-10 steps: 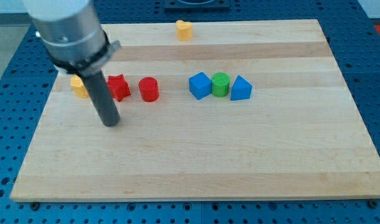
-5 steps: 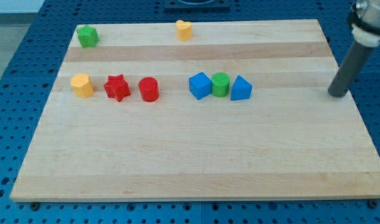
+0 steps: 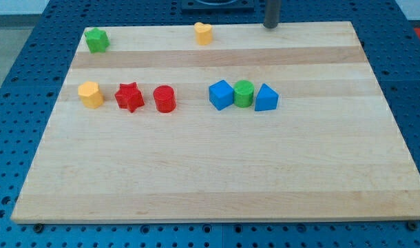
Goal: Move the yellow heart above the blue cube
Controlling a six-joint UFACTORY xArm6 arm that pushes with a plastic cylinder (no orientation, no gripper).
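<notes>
The yellow heart (image 3: pixel 204 32) lies near the top edge of the wooden board, a little left of centre. The blue cube (image 3: pixel 221 94) sits in the middle of the board, well below the heart and slightly to its right. My tip (image 3: pixel 270 26) is at the board's top edge, to the right of the yellow heart and apart from it. It is far behind the blue cube.
A green cylinder (image 3: pixel 244 93) touches the blue cube's right side, with a blue triangular block (image 3: pixel 266 98) next to it. A red cylinder (image 3: pixel 164 99), red star (image 3: pixel 129 97) and yellow hexagon (image 3: pixel 91 94) form a row at left. A green block (image 3: pixel 96 40) sits at top left.
My tip has moved from the board's left, across to its right edge, then up to the top edge right of the yellow heart. No block has moved.
</notes>
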